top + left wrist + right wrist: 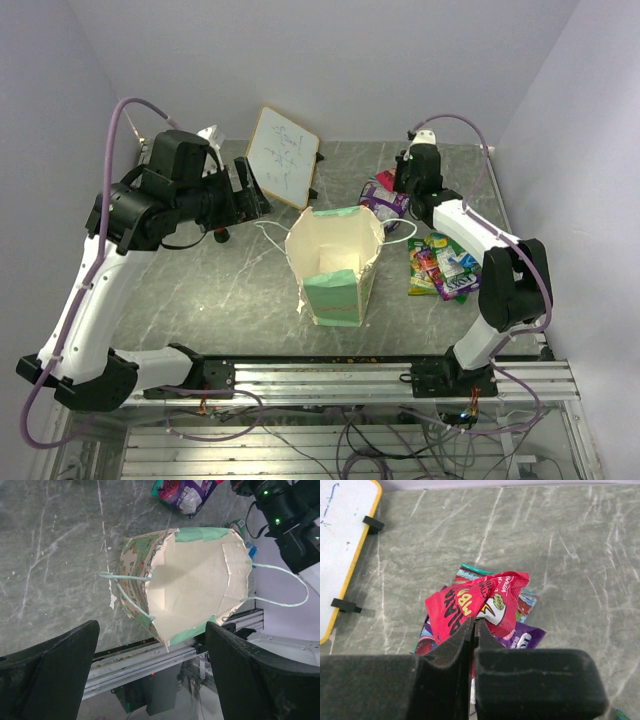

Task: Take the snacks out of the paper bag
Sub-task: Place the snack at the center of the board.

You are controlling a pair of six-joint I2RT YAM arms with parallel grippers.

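At table [200,290] centre: paper bag [335,262], upright. Bag's 1 o'clock: right end effector [474,625] clamped on red packet [475,605], over loose snacks [522,636]. 10 o'clock: left end effector [252,195] open, empty. Risk: glossy packet slipping from its thin pinch

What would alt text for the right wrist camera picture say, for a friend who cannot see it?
The right gripper has its black fingers shut on a crumpled red snack packet, over a small pile of purple and teal packets on a grey marbled table. A white board with a yellowish frame lies at the upper left.
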